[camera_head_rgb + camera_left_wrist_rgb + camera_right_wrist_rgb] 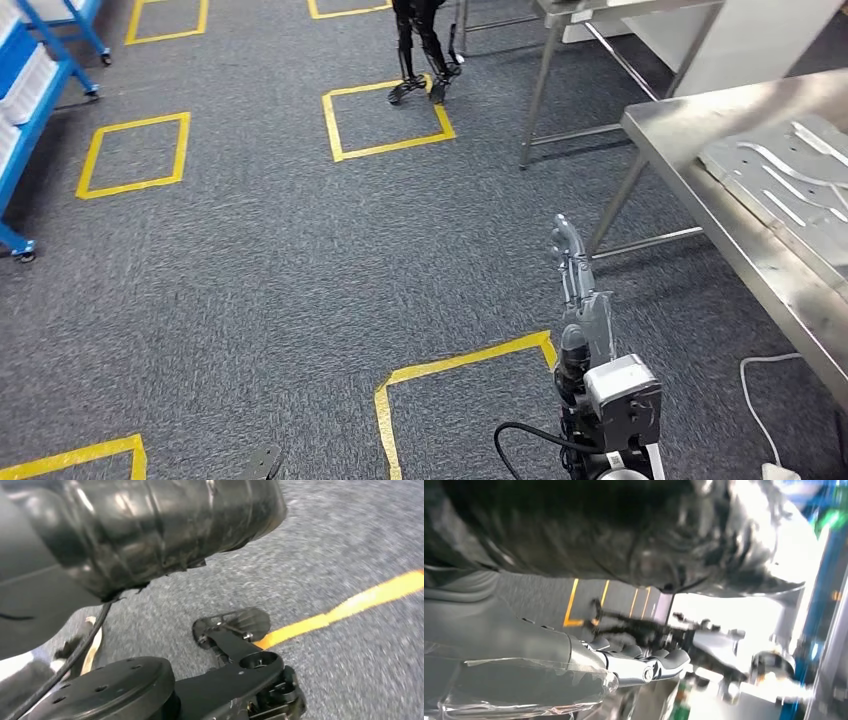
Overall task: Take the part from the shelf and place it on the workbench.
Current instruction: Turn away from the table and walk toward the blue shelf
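Several yellow tape squares [386,118] mark grey carpet [250,270]; right hand [575,275] outstretched, empty.

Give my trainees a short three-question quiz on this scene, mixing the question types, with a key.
1. True or false: the right hand holds a part.
2. In the head view, the steel workbench stands: A) on the left, B) on the right, C) in the middle.
3. Fill in: the taped squares on the carpet are ___ in colour.

Key:
1. False: its fingers are stretched out, with nothing in them.
2. B
3. Yellow
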Action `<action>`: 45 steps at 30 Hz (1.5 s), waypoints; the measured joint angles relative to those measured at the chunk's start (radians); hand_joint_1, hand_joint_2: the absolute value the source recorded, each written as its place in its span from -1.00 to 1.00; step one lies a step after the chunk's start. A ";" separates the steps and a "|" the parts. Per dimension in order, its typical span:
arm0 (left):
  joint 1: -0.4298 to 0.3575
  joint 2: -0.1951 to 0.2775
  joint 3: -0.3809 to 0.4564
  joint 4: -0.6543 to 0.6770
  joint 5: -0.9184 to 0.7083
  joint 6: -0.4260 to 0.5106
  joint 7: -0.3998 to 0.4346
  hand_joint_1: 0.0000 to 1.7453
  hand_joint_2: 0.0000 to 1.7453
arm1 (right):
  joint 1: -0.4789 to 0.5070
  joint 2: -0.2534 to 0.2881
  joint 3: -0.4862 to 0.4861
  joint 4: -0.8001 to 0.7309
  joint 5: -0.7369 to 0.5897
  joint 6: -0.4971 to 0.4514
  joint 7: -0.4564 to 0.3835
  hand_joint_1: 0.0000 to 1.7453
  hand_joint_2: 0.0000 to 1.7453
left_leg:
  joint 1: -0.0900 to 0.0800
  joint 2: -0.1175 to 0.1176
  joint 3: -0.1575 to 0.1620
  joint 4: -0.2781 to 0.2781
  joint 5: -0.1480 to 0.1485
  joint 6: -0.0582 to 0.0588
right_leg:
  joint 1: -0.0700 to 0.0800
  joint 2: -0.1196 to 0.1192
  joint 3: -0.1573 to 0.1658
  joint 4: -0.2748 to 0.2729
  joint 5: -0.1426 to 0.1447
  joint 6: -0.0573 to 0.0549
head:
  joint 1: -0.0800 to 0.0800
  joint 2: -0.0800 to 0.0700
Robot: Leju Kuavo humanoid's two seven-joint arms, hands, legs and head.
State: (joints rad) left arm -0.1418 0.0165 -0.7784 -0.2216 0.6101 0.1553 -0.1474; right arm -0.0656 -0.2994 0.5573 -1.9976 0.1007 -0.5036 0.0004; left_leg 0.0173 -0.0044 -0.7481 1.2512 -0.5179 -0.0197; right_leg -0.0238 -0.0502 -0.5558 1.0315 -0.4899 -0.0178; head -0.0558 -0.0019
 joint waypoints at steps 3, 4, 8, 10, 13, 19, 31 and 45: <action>-0.007 0.002 0.000 0.000 0.005 0.000 0.007 -1.00 -1.00 | -0.007 0.000 0.000 0.001 -0.001 0.006 -0.001 -1.00 -1.00 | -0.006 0.046 0.101 -0.186 0.074 0.009 | 0.002 -0.035 0.011 0.000 -0.010 0.014 | 0.001 0.000; -0.011 0.002 0.000 0.000 0.006 0.000 0.008 -1.00 -1.00 | -0.010 0.000 0.000 0.001 -0.002 0.008 -0.002 -1.00 -1.00 | -0.010 0.056 0.118 -0.219 0.080 0.015 | 0.004 -0.045 0.014 -0.001 -0.013 0.020 | 0.001 0.000; -0.014 0.004 0.000 0.000 0.011 0.000 0.013 -1.00 -1.00 | -0.019 0.000 0.000 0.002 -0.006 0.014 -0.003 -1.00 -1.00 | -0.012 0.024 0.130 -0.244 0.083 0.039 | 0.003 -0.054 0.026 -0.004 -0.026 0.044 | 0.004 0.000; -0.016 0.005 0.000 0.000 0.016 0.000 0.016 -1.00 -1.00 | -0.023 0.000 0.000 0.003 -0.011 0.017 -0.004 -1.00 -1.00 | -0.007 0.005 0.141 -0.258 0.089 0.052 | -0.001 -0.004 -0.003 0.066 -0.067 0.048 | 0.010 0.000; -0.024 0.005 0.000 0.000 0.021 0.000 0.019 -1.00 -1.00 | -0.022 0.001 0.000 0.008 -0.016 0.020 -0.006 -1.00 -1.00 | -0.010 -0.030 0.142 -0.257 0.087 0.061 | 0.002 0.042 -0.103 0.248 -0.134 0.048 | 0.016 0.000; -0.027 0.006 0.000 0.000 0.029 -0.001 0.026 -1.00 -1.00 | -0.022 0.001 0.000 0.020 -0.008 0.021 -0.010 -1.00 -1.00 | -0.010 -0.115 0.137 -0.234 0.075 0.048 | -0.003 0.115 -0.042 0.032 0.018 0.036 | 0.018 0.000; -0.029 0.014 0.000 0.000 0.024 -0.002 0.011 -1.00 -1.00 | -0.034 0.003 0.004 0.041 0.052 0.026 0.003 -1.00 -1.00 | -0.001 0.004 0.010 -0.021 0.017 0.001 | 0.004 -0.010 0.001 -0.002 0.004 -0.001 | 0.008 0.000; -0.001 0.008 -0.004 0.000 0.011 -0.005 0.011 -1.00 -1.00 | -0.002 -0.010 0.005 0.028 0.115 -0.001 0.037 -1.00 -1.00 | -0.017 -0.048 0.137 -0.240 0.079 0.063 | 0.012 0.043 -0.114 0.265 -0.123 0.040 | 0.022 0.000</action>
State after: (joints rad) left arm -0.1430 0.0242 -0.7828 -0.2216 0.6210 0.1500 -0.1362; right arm -0.0675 -0.3097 0.5622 -1.9699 0.2159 -0.5042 0.0378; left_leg 0.0005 -0.0519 -0.6107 1.0108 -0.4393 0.0438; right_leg -0.0120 -0.0071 -0.6693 1.2966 -0.6129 0.0223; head -0.0334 -0.0019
